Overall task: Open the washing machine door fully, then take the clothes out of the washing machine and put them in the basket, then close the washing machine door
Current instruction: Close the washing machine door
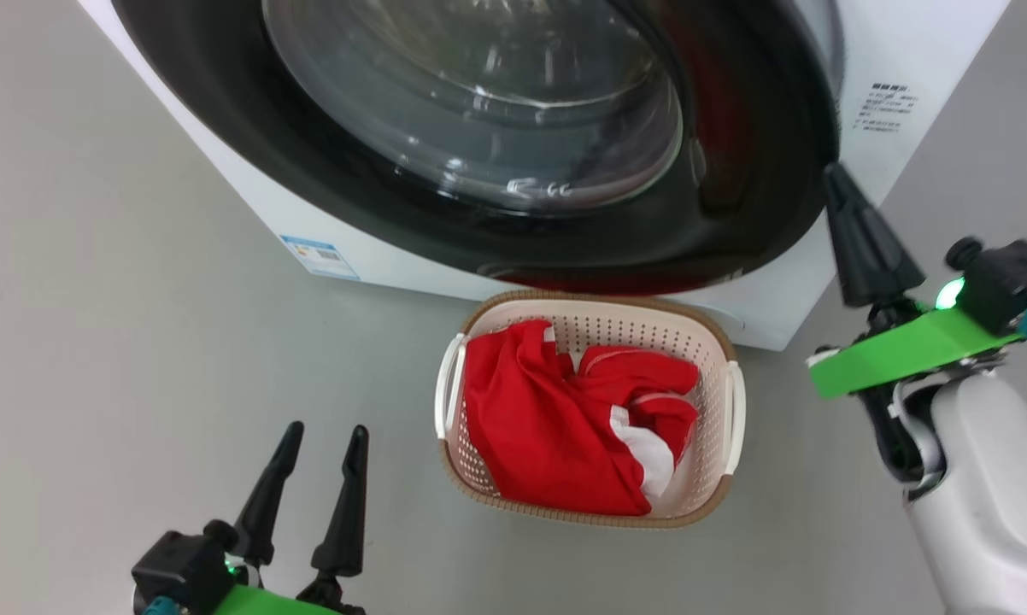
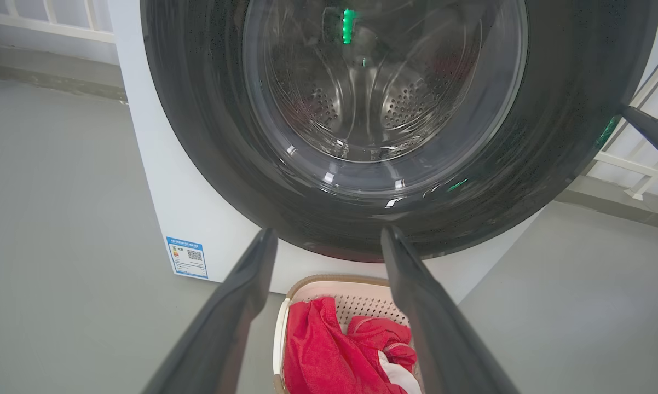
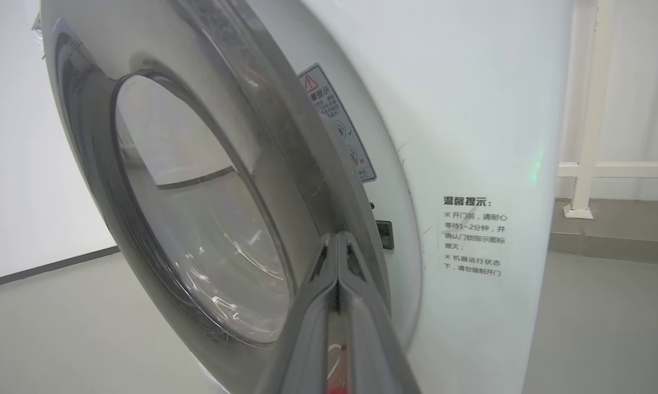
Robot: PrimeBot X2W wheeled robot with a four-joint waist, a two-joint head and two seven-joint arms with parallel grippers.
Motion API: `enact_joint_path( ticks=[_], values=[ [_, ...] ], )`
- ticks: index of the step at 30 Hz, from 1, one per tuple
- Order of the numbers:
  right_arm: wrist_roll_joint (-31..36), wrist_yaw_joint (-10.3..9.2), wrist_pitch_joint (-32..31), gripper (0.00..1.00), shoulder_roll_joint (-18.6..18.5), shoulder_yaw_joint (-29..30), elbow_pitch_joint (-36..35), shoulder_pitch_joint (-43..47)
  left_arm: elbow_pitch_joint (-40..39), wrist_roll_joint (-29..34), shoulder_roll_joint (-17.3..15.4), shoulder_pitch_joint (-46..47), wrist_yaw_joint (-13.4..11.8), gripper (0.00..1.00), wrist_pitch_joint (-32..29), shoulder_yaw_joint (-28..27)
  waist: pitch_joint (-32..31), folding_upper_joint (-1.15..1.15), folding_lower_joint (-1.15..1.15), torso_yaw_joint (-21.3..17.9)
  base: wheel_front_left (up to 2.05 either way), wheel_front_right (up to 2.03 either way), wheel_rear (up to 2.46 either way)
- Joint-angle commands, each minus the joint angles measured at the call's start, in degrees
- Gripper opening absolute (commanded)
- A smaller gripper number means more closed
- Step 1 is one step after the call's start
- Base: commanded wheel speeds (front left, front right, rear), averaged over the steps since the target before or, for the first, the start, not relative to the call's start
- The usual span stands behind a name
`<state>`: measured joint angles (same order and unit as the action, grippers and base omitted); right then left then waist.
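The washing machine door (image 1: 479, 111), upper frame, looks just ajar; right hand (image 1: 838, 184), shut and empty, tips at its right rim, nearer than the wide-open, empty left hand (image 1: 325, 431); clothes (image 1: 548, 418) lie in the basket (image 1: 650, 333).

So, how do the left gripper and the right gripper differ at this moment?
The left gripper has its fingers spread open; the right gripper has them pressed shut. The left gripper hangs low, apart from the washing machine door; the right gripper's tip is at that door's rim. Both have long dark fingers.
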<state>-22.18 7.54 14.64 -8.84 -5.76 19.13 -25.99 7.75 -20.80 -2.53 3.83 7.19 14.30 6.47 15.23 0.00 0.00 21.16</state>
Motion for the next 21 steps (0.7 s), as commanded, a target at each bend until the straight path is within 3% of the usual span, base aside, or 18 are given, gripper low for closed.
enact_joint_path(
  ticks=[1, 21],
  values=[
    [-0.3, -0.05, 0.4, 0.00, 0.1, 0.0, -1.9, -2.2, -1.2, -0.3, -0.3, 1.7, 0.3, 1.00, 0.7, -1.3, 1.7, 0.00, 0.00, 0.4, 0.00, 0.00, 0.00],
    [-0.2, -0.05, 0.4, 0.00, 1.2, 1.7, -3.6, -7.1, -1.2, -1.1, -0.3, 4.8, 0.3, 1.00, 0.7, 0.0, 5.0, 0.00, 0.00, 1.0, 0.00, 0.00, 0.00]
  ],
)
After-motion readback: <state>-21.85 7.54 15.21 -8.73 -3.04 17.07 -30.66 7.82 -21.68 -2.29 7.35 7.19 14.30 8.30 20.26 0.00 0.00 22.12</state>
